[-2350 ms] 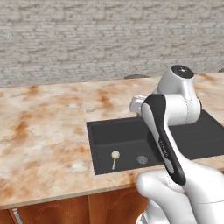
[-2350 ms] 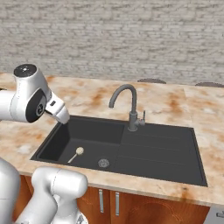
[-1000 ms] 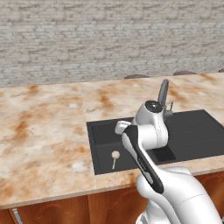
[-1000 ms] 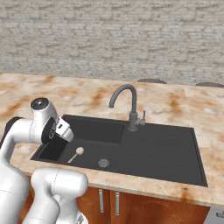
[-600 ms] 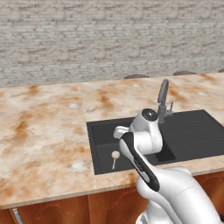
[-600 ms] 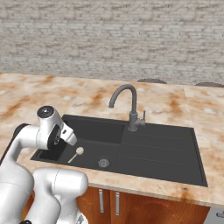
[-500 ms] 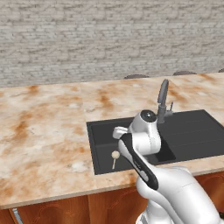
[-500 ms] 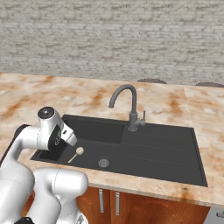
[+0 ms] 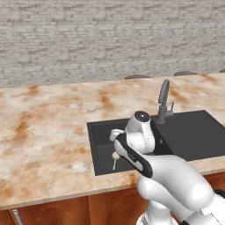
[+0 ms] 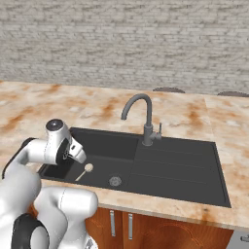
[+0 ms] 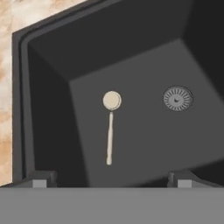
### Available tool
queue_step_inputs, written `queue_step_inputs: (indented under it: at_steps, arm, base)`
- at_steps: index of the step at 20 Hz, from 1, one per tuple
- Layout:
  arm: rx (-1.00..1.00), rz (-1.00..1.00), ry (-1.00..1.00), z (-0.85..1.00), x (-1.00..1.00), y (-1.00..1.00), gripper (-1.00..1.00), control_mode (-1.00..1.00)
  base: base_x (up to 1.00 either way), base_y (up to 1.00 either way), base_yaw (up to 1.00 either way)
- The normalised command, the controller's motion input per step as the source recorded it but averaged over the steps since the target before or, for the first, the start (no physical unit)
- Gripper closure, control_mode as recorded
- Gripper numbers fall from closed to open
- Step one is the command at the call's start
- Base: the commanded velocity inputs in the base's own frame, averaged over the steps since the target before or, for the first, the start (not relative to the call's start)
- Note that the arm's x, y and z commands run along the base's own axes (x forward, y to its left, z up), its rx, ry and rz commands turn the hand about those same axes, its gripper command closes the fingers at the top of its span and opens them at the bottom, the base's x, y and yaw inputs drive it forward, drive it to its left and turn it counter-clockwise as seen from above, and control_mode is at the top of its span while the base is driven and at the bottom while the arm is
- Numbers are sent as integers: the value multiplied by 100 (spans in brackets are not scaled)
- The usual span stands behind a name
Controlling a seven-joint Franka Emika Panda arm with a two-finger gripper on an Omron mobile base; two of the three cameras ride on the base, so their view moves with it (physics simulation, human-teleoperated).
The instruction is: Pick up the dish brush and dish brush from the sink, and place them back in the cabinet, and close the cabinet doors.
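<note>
We look down with the robot's tool (image 11: pixel 109 177) into the dark charcoal sink (image 11: pixel 48 57), its two dark fingertips (image 11: pixel 41 178) set wide apart at the foot of the hand view with nothing between them; the tool is fully open and holds nothing. On the basin floor lies the dish brush (image 11: pixel 110 127), its cream round head away from the tool and its thin tan handle pointing back toward the gap between the fingertips. The brush lies flat, apart from the tool and from the walls of the basin. The round metal drain (image 11: pixel 177 98) sits near it on the same floor, beside the brush head but not touching it.

From the right base view we see the white arm (image 10: pixel 53 146) bent low over the near left end of the sink, the brush just beyond the wrist. The grey gooseneck tap (image 10: pixel 143 119) stands at the back rim, beside the ribbed drainboard (image 10: pixel 175 168). The marbled orange and cream surface (image 9: pixel 44 127) runs around the sink, below a grey brick wall (image 9: pixel 110 39).
</note>
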Motion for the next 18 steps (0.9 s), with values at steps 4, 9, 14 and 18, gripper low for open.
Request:
queue_step_inputs:
  at_steps: [4, 9, 14, 18]
  arm:
    - [0, 0, 6, -37, 2, 0, -100, -100]
    - [0, 0, 2, -46, 13, 0, -100, -100]
    - [0, 0, 0, -41, 26, 0, -100, -100]
    - [0, 0, 0, -39, 23, 0, -100, -100]
  base:
    - [0, 0, 0]
    - [0, 0, 0]
    - [0, 0, 0]
    - [0, 0, 0]
